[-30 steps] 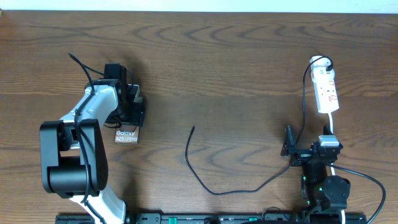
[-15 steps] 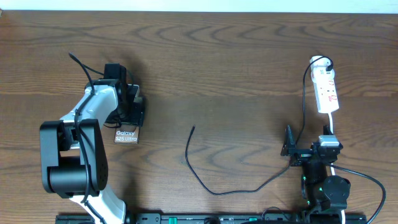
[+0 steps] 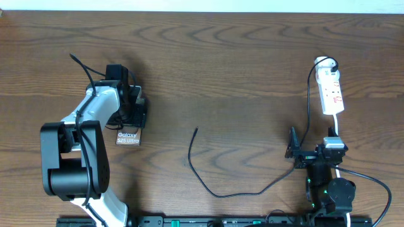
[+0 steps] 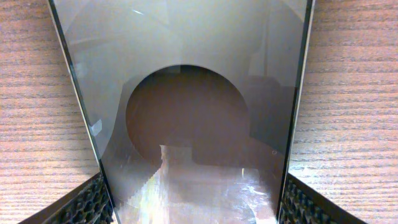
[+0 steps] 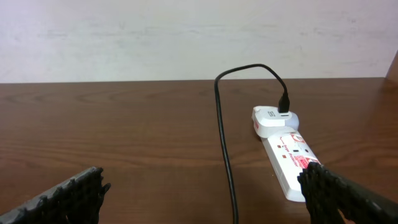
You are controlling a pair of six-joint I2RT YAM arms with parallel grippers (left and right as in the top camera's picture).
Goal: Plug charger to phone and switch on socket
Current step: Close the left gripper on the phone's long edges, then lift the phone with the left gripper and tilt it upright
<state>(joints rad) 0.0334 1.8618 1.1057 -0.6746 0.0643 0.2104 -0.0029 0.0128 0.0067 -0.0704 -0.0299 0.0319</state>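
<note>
At the near edge of the brown wooden table [image 3: 252,50]: two arms, one at 7 o'clock and one at 5 o'clock, each with one gripper. Right gripper [image 5: 202,177], one: jaws spread wide and holding nothing, aimed toward 12 o'clock. Charger [image 3: 221,194], one: a thin black cable passing the right gripper and sagging in a shallow curve toward 6 o'clock. From there it rises to a free plug tip [image 3: 196,130] near table centre. The tip lies loose on the wood, points roughly to 12 o'clock and sits well apart from the phone. Phone [image 3: 128,136], one: at 9 o'clock, long axis running about 12 to 6, with the white "Galaxy" lettering at its 6 o'clock end. Left gripper [image 3: 131,116], one: clamped on the phone, with its pads [image 4: 90,205] pressed against the two long edges. Socket [image 3: 332,91], one: a white strip with red markings at 2 o'clock, long axis nearly 12 to 6. One white cord [image 3: 337,126] leaves its near end. One white adapter [image 3: 324,64] is plugged in at its far end, and the cable's other end is seated in it.
</note>
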